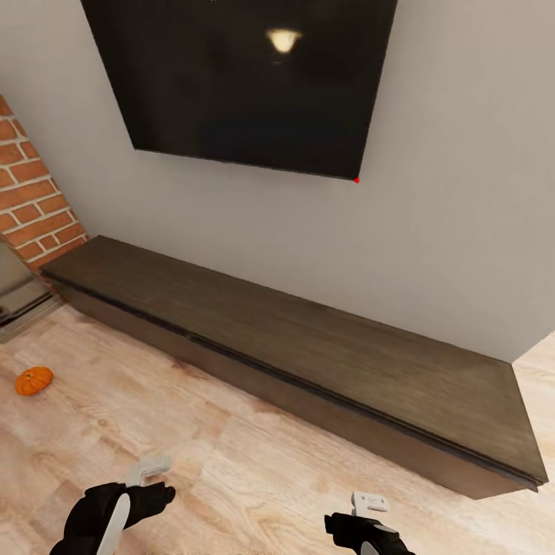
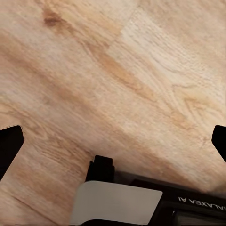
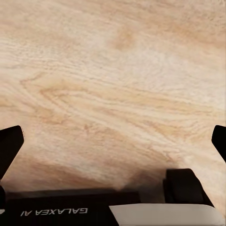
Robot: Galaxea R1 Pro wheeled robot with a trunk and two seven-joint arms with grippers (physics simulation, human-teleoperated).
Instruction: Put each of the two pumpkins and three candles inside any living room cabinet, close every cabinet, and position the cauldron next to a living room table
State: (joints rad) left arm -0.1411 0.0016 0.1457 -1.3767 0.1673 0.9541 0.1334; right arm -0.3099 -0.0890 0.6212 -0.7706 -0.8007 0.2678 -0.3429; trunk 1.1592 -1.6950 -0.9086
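Left fingers (image 2: 10, 147): spread wide, dark tips at opposite edges of the left wrist view, nothing between them but bare floor (image 2: 122, 80).
Left gripper (image 1: 146, 482): released, empty, low in the head view at the near left, held above the floor.
Right fingers (image 3: 10, 143): likewise spread wide in the right wrist view, nothing grasped, pale wood planks beneath.
Right gripper (image 1: 368, 515): released, empty, at the near right of the head view, over the floor.
Pumpkin (image 1: 34, 380): one, orange and ribbed, lying on the floor at far left, well apart from both grippers and in front of the cabinet's left end, not touching it. It is squat, a little wider than tall in this view; the stem is too small to make out, so which way it points cannot be told.
Cabinet (image 1: 293, 339): long, low, dark brown unit against the wall. Long axis runs along the wall, from the upper left of the head view down to the lower right. Fronts sit flush; all appear shut. Top surface bare.
Screen (image 1: 239, 77): dark panel on the wall above the cabinet, a light reflected in it, a small red dot at its lower right corner.
Brick (image 1: 35, 200): red brickwork at far left, beside the cabinet's left end.
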